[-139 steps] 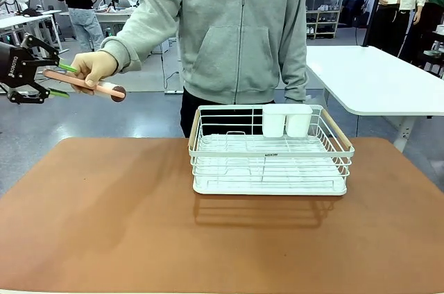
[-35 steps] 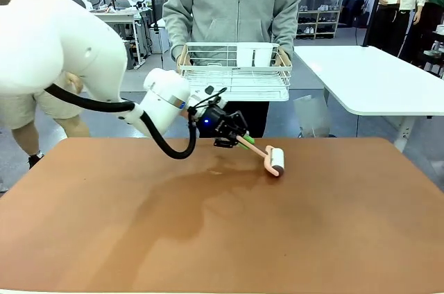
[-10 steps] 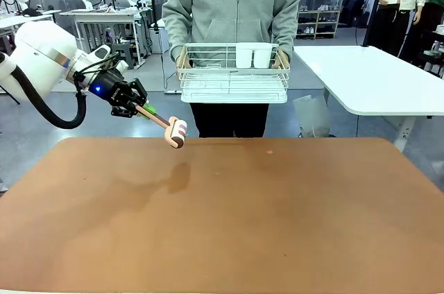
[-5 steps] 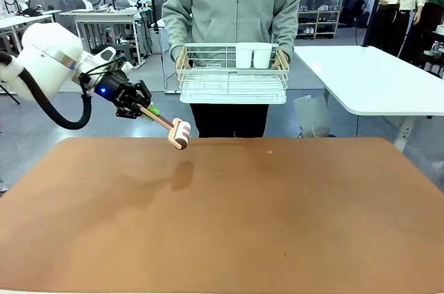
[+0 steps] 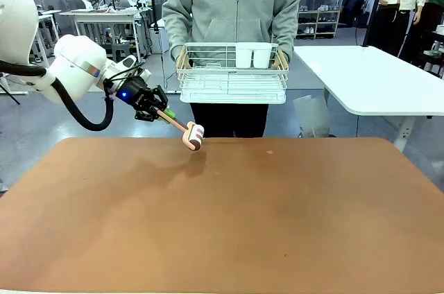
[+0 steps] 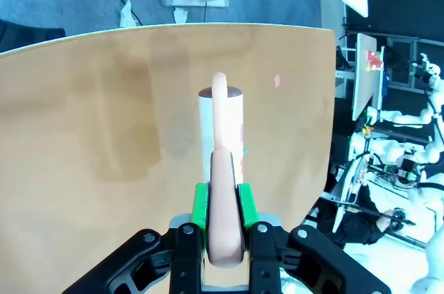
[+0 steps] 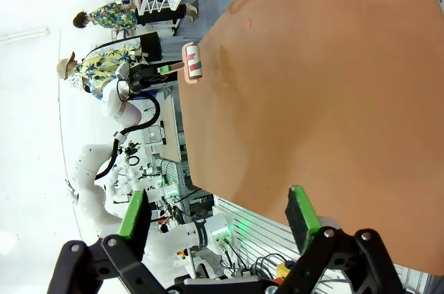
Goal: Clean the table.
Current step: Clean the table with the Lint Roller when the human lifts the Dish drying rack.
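The reddish-brown table [image 5: 222, 225] spans the front view. My left gripper [image 5: 161, 113] is shut on the pink handle of a lint roller [image 5: 193, 136], whose white roll hangs just over the table's far edge, left of centre. In the left wrist view the green pads [image 6: 200, 204] clamp the handle, and the roller [image 6: 220, 127] points out over the table [image 6: 104, 134]. A small pink speck [image 5: 270, 152] lies near the far edge. My right gripper [image 7: 216, 211] is open and holds nothing, high above the table [image 7: 333, 100], with the roller [image 7: 193, 64] far off.
A person in a grey hoodie stands at the far side and holds a white wire rack [image 5: 232, 75] with two white cups above the table's far edge. A white-topped table [image 5: 374, 79] stands at the back right.
My left arm has carried the roller to the right along the far edge and much lower. The person and the rack have stayed still.
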Robot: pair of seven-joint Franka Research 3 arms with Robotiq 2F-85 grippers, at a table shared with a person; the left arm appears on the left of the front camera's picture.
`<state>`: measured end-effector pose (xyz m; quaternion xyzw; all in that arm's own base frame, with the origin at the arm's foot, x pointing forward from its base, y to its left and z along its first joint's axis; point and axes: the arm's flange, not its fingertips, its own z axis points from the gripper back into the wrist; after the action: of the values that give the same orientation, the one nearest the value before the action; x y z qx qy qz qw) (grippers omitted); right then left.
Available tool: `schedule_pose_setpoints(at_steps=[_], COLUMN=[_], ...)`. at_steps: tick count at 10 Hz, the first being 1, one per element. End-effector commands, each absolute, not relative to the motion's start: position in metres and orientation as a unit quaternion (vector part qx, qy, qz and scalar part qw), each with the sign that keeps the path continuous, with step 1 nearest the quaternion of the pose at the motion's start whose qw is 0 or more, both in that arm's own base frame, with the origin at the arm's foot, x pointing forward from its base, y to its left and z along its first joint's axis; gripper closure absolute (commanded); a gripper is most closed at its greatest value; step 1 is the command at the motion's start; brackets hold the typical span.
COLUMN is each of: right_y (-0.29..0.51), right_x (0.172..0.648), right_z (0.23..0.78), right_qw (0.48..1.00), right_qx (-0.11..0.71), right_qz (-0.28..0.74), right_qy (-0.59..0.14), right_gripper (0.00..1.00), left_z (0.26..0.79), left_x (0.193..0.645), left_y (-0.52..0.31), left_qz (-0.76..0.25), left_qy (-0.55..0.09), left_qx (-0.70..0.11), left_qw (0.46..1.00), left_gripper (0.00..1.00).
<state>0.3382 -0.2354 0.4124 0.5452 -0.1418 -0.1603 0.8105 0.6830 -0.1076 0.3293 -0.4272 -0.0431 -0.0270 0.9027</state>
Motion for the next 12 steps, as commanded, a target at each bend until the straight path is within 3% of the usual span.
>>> schedule_pose_setpoints(at_steps=[1, 5, 8, 12], right_y=[-0.235, -0.235, -0.235, -0.235], right_x=[0.337, 0.337, 0.337, 0.337], right_z=[0.415, 0.415, 0.415, 0.415], right_qw=[0.809, 0.809, 0.809, 0.809], right_qx=[0.547, 0.547, 0.547, 0.547], right_qz=[-0.158, -0.158, -0.158, -0.158], right_qy=[-0.146, -0.146, -0.146, -0.146], right_gripper=[0.0, 0.0, 0.0, 0.0], left_z=[0.33, 0.313, 0.305, 0.29], left_x=[0.69, 0.707, 0.705, 0.696], left_y=[-0.118, -0.163, -0.171, -0.196], left_qz=[-0.014, -0.019, -0.003, -0.011], left_qy=[-0.021, 0.011, -0.015, 0.017], left_qx=[-0.425, -0.402, -0.389, -0.389], left_qw=[0.905, 0.915, 0.921, 0.921], left_gripper=[0.78, 0.78, 0.78, 0.78])
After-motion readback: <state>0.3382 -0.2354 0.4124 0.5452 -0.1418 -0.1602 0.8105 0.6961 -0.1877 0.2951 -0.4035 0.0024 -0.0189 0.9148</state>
